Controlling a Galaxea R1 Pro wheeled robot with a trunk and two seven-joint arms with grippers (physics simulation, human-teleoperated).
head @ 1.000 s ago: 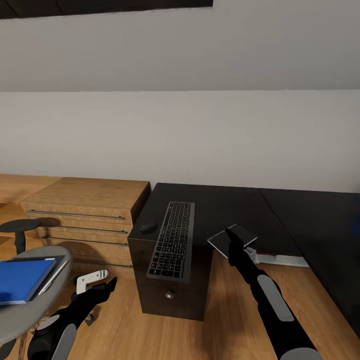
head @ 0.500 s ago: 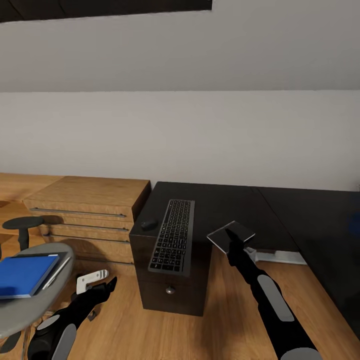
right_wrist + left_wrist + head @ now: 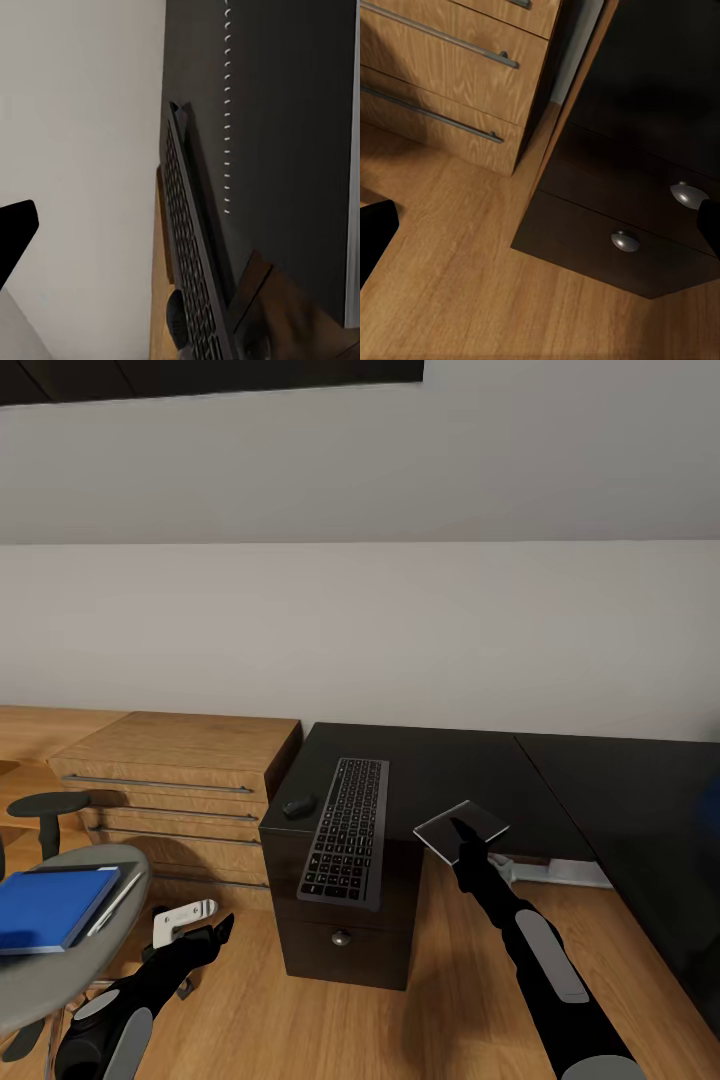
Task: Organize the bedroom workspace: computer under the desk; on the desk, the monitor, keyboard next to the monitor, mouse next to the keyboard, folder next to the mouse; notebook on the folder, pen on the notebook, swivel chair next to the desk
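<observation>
We see our right fingers [image 3: 462, 838] open around the notebook [image 3: 462, 828] over the table [image 3: 440, 770], keyboard [image 3: 346, 831] beside; left fingers [image 3: 205, 938] spread apart, folder [image 3: 48, 908] on swivel chair [image 3: 70, 960].

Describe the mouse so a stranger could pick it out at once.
Find the black desk against the white wall, then its near left end above the drawer unit. The mouse sits there, just left of the keyboard. It is a small, rounded, dark lump, unlike the long flat keyboard with rows of keys.
</observation>
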